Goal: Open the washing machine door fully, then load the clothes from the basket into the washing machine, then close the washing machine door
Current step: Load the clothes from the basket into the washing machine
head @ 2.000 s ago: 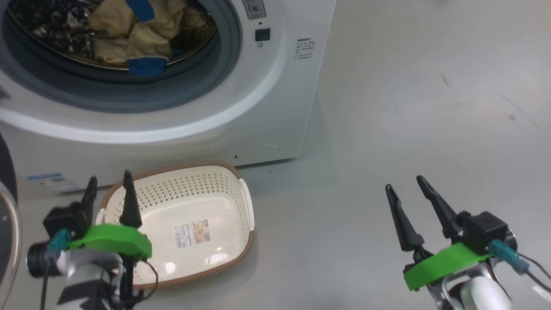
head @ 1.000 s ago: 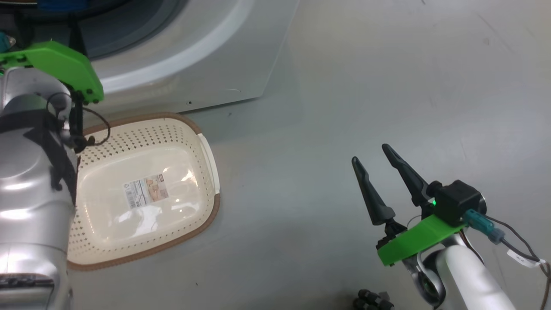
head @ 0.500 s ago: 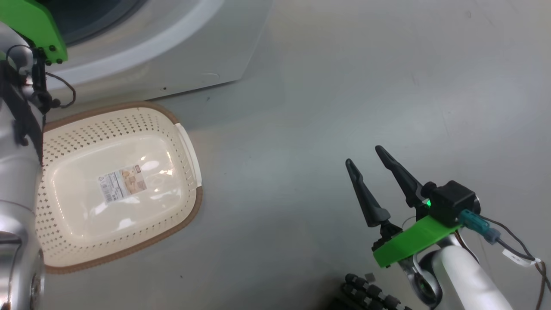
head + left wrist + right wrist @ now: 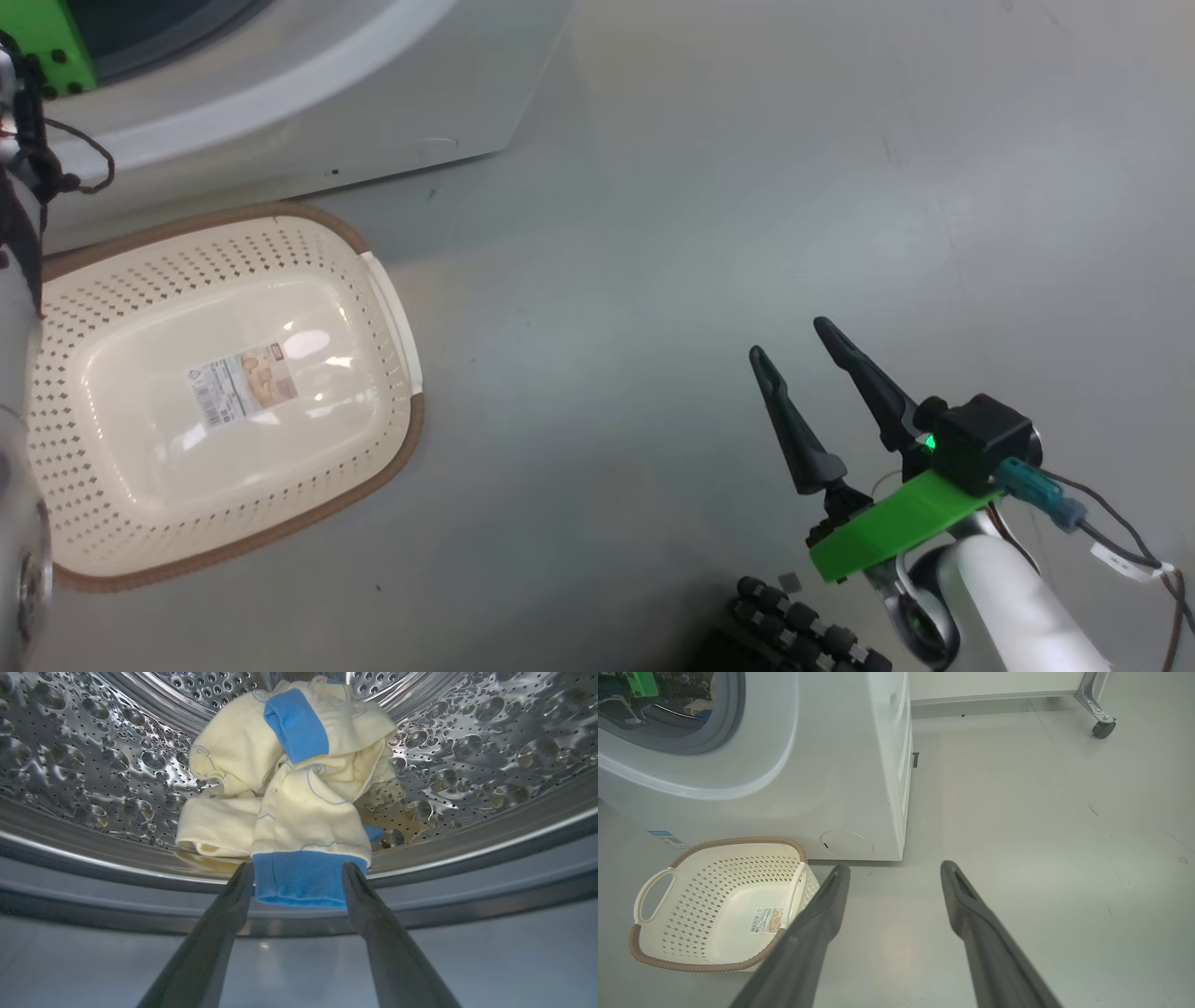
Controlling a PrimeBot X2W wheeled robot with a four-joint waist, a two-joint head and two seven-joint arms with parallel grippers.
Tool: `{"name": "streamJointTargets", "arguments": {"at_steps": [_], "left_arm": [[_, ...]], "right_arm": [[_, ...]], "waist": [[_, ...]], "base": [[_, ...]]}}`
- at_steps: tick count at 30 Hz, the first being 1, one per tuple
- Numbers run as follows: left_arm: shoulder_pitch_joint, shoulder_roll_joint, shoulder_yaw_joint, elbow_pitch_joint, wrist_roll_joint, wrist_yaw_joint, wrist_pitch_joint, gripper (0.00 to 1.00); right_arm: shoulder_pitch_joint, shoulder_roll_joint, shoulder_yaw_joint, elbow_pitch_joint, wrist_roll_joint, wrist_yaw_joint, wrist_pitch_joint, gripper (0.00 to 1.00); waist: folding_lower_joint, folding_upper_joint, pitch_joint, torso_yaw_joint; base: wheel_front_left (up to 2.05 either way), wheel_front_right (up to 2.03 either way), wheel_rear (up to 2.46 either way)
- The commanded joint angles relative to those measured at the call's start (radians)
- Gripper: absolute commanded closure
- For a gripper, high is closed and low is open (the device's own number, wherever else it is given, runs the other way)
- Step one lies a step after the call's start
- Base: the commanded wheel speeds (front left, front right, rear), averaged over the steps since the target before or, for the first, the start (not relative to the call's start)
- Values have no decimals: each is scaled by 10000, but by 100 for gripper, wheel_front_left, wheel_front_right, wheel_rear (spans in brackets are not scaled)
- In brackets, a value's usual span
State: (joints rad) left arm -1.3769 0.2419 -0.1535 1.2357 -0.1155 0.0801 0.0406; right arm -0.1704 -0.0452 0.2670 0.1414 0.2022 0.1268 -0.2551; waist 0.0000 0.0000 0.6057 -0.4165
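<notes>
Washing machine (image 4: 840, 765): I count one, drum exposed.
Basket (image 4: 327, 271): one, on the floor just beside the machine's front.
Clothes (image 4: 289, 798): one bundle, in the drum, blue cuff over the lip.
Tools: two. Left tool (image 4: 297, 868) spread wide at that cuff; right tool (image 4: 789, 338) spread wide above the floor.

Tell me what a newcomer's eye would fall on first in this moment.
The pale yellow clothes lie heaped in the shiny steel drum, one bright blue cuff drooping over its lip, with the left gripper open on either side of it. On the floor before the washing machine the basket stands empty but for its label sticker, while the right gripper hangs open over bare floor.
</notes>
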Motion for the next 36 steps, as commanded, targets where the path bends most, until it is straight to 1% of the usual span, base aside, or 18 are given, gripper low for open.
{"name": "streamJointTargets", "arguments": {"at_steps": [1, 9, 20, 22, 28, 32, 36], "left_arm": [[-405, 448, 10, -198, 40, 42, 25, 0], [-758, 486, -184, 67, 30, -41, 187, 0], [-1004, 698, -531, 305, 115, -133, 518, 0], [-1024, 682, -562, 338, 89, -152, 628, 3], [-1039, 626, -629, 377, 30, -93, 648, 0], [-1080, 690, -668, 402, -21, -79, 680, 2], [-1129, 723, -721, 422, -64, -82, 730, 7]], "right_arm": [[165, -51, 138, -296, -2, 39, -67, 0], [206, -51, 125, -394, 14, 39, -67, 0], [266, -51, 105, -509, 34, 39, -67, 0], [273, -51, 88, -528, 26, 39, -67, 0], [244, -51, 84, -540, 28, 39, -67, 0], [254, -51, 50, -556, 31, 39, -67, 0], [274, -51, 28, -566, 27, 39, -67, 0]], "waist": [[0, 0, 50, -18], [0, 0, 251, -48], [0, 0, 413, -92], [0, 0, 454, -80], [0, 0, 505, -93], [0, 0, 542, -130], [0, 0, 606, -163]], "base": [[0, 0, 0], [0, 0, 0], [0, 0, 0], [0, 0, 0], [0, 0, 0], [0, 0, 0], [0, 0, 0]]}}
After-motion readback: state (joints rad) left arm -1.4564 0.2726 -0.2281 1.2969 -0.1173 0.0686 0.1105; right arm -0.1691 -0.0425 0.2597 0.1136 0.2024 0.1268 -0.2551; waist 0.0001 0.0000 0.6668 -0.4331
